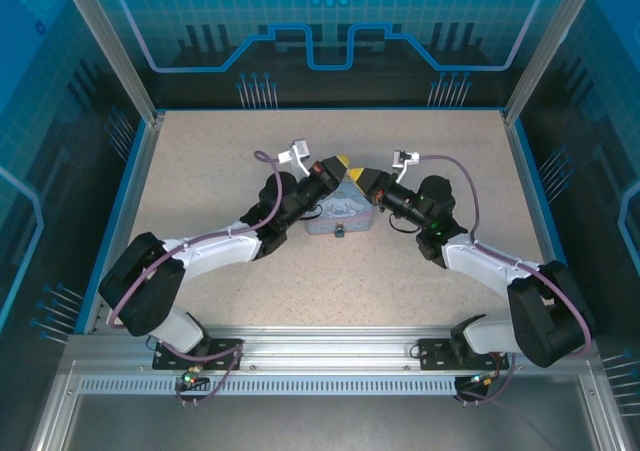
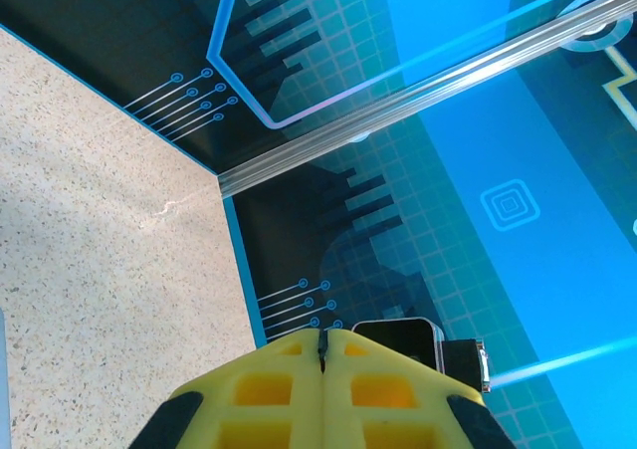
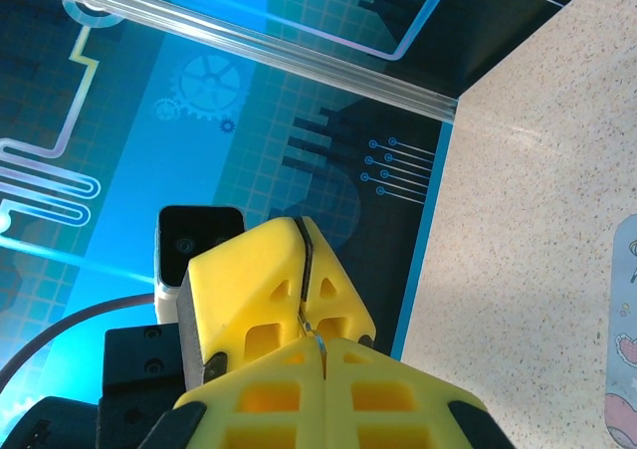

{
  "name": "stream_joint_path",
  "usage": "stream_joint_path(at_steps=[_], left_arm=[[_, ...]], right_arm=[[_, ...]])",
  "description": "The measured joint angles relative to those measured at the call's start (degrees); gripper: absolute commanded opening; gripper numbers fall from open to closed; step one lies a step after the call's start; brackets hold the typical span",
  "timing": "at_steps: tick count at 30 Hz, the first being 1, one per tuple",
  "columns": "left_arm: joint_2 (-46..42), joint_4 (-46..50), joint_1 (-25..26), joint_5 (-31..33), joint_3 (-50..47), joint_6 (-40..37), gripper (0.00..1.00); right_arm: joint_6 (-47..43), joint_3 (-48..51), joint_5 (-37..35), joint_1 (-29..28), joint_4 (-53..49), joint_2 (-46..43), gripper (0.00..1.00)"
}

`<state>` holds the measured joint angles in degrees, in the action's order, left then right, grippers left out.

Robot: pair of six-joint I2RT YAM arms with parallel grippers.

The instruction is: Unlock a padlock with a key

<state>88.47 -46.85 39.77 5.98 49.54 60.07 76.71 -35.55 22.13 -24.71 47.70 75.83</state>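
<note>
While closed, left hand (image 1: 341,162) and right hand (image 1: 358,179) beyond padlock (image 1: 340,233).

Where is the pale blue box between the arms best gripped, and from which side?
Probably its near edge, from above on the arms' side: the box lies flat on the table, that edge lies clear of the arms, and the shut left gripper and right gripper crowd its far end.

Left claw (image 1: 341,163), right claw (image 1: 357,179) tip to tip — behind box (image 1: 335,217)
</note>
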Motion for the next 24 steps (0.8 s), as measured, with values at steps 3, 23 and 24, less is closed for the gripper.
stream_joint_path(at_steps=[3, 23, 24], left_arm=[[0.00, -0.15, 0.11, 0.48, -0.13, 0.00, 0.00], [-15.15, 16.55, 0.11, 0.92, -1.86, -6.84, 0.94], [-17.29, 18.84, 0.11, 0.94, -2.49, -8.09, 0.98]], right_arm=[[0.26, 0.00, 0.02, 0.00, 0.42, 0.33, 0.00], [-4.20, 5.57, 0.87, 4.76, -6.47, -3.91, 0.00], [-4.81, 5.79, 1.05, 5.31, -7.50, -4.46, 0.00]])
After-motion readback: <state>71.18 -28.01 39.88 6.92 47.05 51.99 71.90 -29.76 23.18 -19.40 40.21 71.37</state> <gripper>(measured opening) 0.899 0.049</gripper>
